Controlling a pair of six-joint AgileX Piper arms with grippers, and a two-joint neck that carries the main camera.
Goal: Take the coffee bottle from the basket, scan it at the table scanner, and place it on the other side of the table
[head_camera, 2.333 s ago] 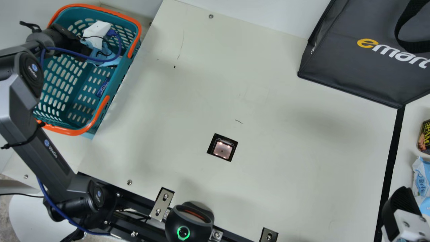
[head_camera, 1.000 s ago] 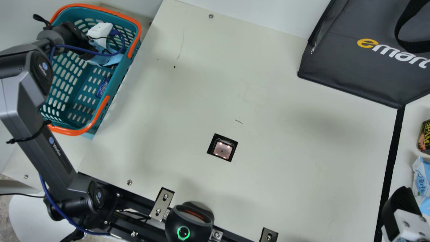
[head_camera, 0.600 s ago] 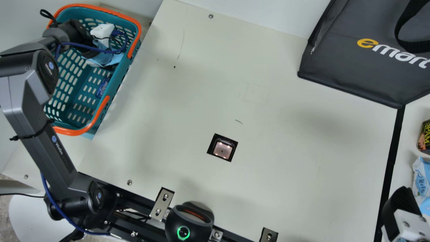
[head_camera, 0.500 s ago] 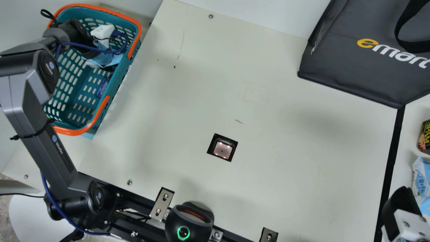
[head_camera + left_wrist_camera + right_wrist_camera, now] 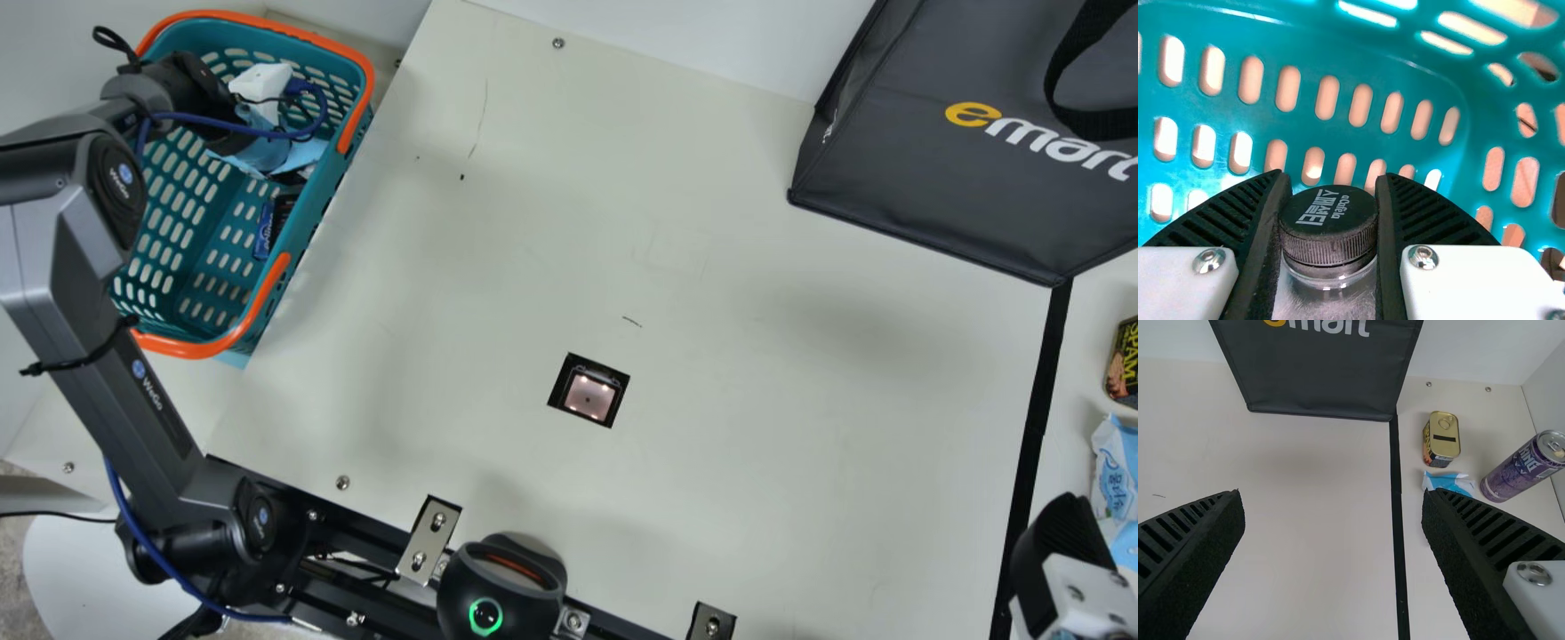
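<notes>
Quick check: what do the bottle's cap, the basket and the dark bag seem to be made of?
Cap: matte black plastic, probably, going by its finely ribbed side. Basket: smooth, glossy teal plastic, with moulded-looking slots and bright highlights. Bag: possibly coated fabric, given its soft sheen and seamed edges; the exact material is unclear.

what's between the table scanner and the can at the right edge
Cream tabletop, then a black strip nearer the can, as the main view shows.

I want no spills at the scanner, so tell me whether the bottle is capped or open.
Capped: a black cap sits on top of the bottle, gripped by the left end effector.
</notes>
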